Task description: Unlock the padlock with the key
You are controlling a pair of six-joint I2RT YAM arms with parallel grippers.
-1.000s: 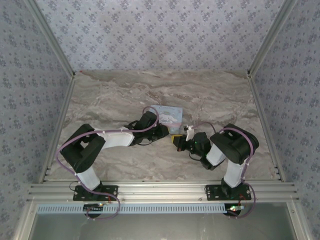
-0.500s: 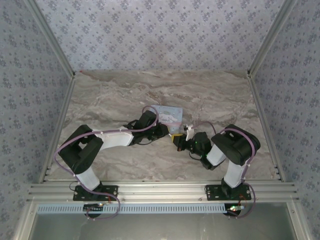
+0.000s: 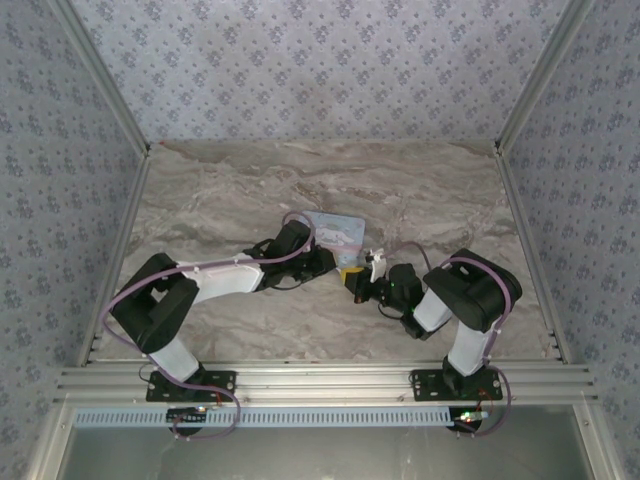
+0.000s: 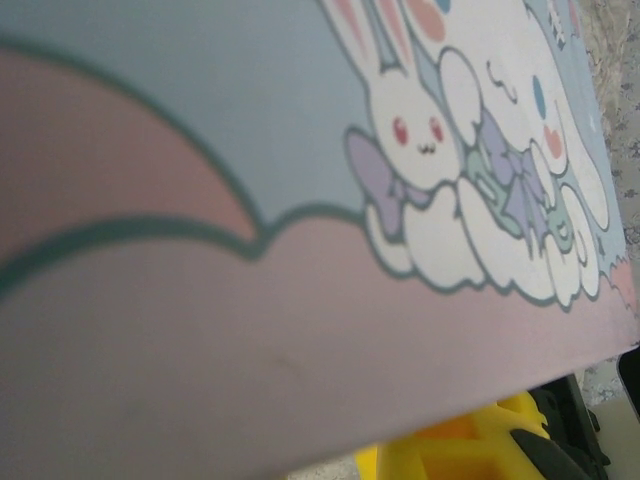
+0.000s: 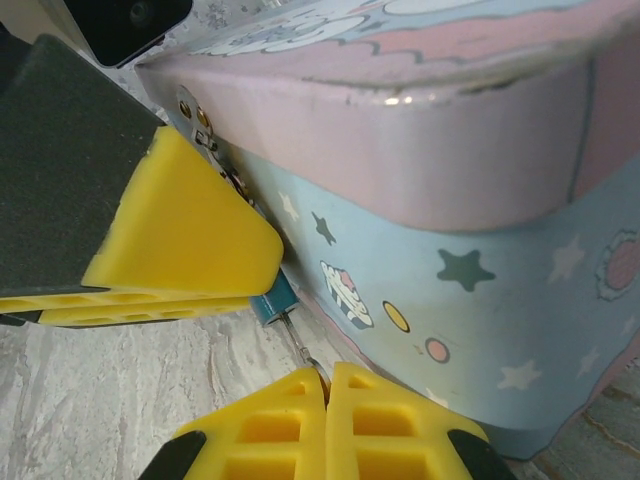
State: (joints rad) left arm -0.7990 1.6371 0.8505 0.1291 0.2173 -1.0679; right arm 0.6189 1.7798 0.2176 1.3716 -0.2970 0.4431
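The tiny blue padlock (image 5: 270, 298) hangs from the hasp of a cartoon-printed tin box (image 5: 470, 280). My left gripper (image 5: 258, 285) is shut on the padlock, whose blue end pokes out under its yellow fingers (image 5: 190, 235). The thin metal key (image 5: 300, 345) runs from the padlock's end into my right gripper (image 5: 328, 385), which is shut on the key's head. From above, the left gripper (image 3: 338, 268) and right gripper (image 3: 358, 285) meet at the near side of the box (image 3: 335, 228). The left wrist view looks closely across the box lid (image 4: 300, 200).
The marble-patterned table (image 3: 230, 190) is walled by patterned panels at the back and on both sides. An aluminium rail (image 3: 320, 380) runs along the near edge by the arm bases. Bare tabletop lies behind and to both sides of the box.
The left arm's elbow has swung slightly outward to the left. Both grippers stay at the box's near side, with their grips unchanged.
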